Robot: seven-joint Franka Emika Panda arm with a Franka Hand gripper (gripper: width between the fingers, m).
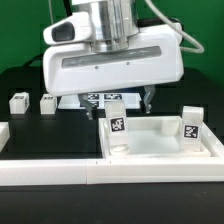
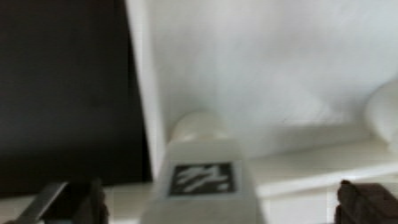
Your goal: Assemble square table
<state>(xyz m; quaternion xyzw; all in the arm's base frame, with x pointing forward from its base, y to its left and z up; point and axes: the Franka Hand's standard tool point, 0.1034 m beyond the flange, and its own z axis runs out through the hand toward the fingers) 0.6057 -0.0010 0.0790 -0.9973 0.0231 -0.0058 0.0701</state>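
The square table's white top (image 1: pixel 160 145) lies rim-up on the exterior view's right. Two tagged white legs stand upright in it, one at its left corner (image 1: pixel 118 124) and one at its right corner (image 1: pixel 191 122). Two more leg blocks (image 1: pixel 17 101) (image 1: pixel 47 103) lie loose on the black table at the left. My gripper (image 1: pixel 129 100) hangs open just above the left standing leg. In the wrist view that leg (image 2: pixel 203 165) stands between my dark fingertips (image 2: pixel 71 205), with a gap on each side of it. The gripper (image 2: pixel 217 205) holds nothing. The other leg (image 2: pixel 384 110) shows at the frame's edge.
Long white border rails (image 1: pixel 60 172) run along the front and at the far left (image 1: pixel 3 132). The marker board (image 1: pixel 100 98) lies behind the top, partly hidden by my gripper. Black table (image 2: pixel 63 90) borders the top's rim.
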